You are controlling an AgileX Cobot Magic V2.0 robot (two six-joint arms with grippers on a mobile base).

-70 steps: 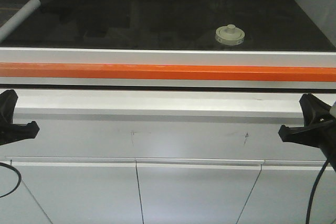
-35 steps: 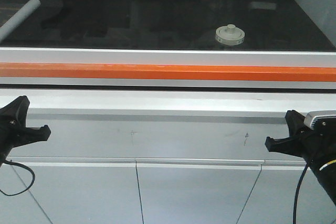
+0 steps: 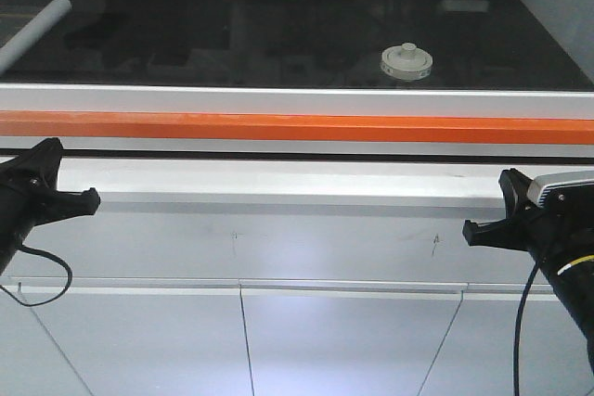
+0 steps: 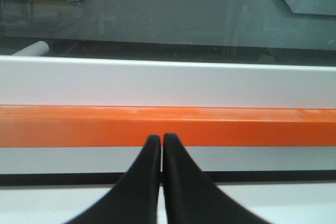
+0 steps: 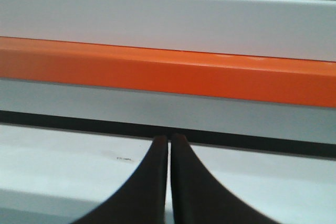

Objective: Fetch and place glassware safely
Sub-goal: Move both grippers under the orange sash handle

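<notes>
Since both grippers are seen further inward than a second ago, an approach toward the jar is judged to be under way, though nothing is yet reached. The left gripper (image 3: 48,150) is now placed at the 9 o'clock edge of the front view and the right gripper (image 3: 508,179) at 3 o'clock, both on the near side of the orange bar (image 3: 297,125). In each wrist view the fingers (image 4: 149,177) are shown pressed together tip to tip, with nothing held between them.

The jar (image 3: 406,62) is found upright on the dark top (image 3: 232,34) beyond the orange bar, at about 1 o'clock from the view's centre. From the right gripper it lies at 11 o'clock and from the left gripper at 2 o'clock, well apart from both. It is not seen in either wrist view. The glass sash with the orange bar must be raised before a grasp can be attempted, and the right gripper is judged the nearer. The rod (image 3: 32,32) at 10 o'clock is no part of the task.
</notes>
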